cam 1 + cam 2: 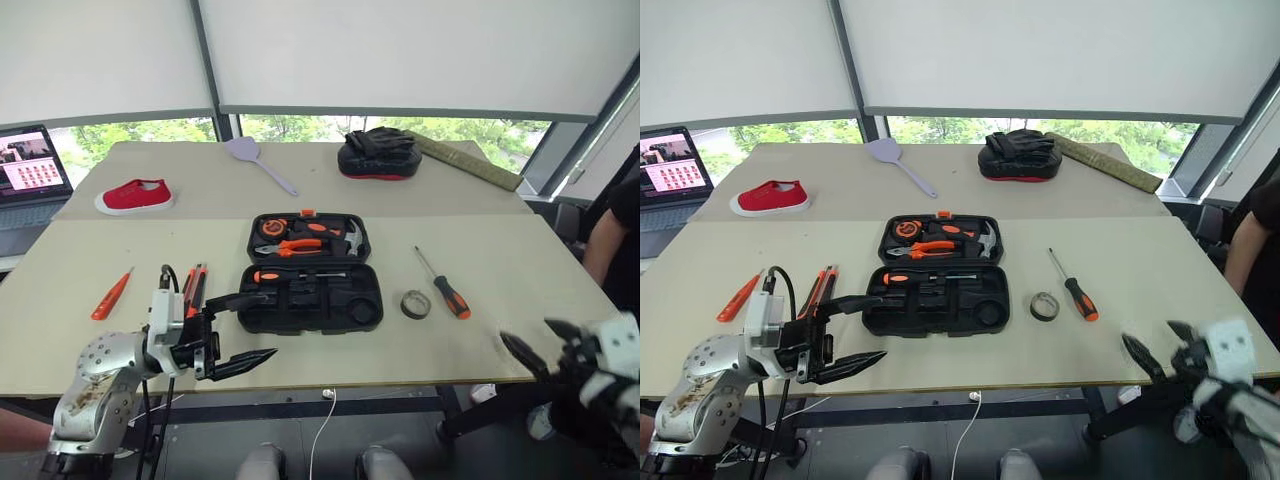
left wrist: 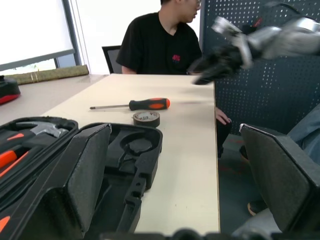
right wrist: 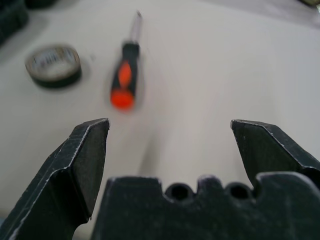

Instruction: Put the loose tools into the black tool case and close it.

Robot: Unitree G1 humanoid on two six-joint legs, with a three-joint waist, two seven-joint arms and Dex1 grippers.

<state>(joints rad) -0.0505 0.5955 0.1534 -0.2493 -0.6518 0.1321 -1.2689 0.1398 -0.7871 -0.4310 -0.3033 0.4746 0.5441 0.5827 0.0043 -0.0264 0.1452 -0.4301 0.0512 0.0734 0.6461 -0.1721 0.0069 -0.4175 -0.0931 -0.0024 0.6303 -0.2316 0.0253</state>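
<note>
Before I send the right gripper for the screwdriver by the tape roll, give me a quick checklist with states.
1. Right gripper open: ok.
2. Screwdriver in plain view, nothing on it: ok.
3. Tape roll apart from screwdriver: ok.
4. Case lid open: ok.
5. Left gripper open and empty, off the case: ok.
6. Free slot for the screwdriver: cannot tell.

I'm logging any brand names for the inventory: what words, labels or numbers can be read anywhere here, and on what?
No text can be read.
Tape roll: pale marks on its side, too blurred to read.
Laptop screen: a grid of small red images, too small to read.
Person's black shirt: a small red mark, too small to read.
Tool case: no readable lettering.
</note>
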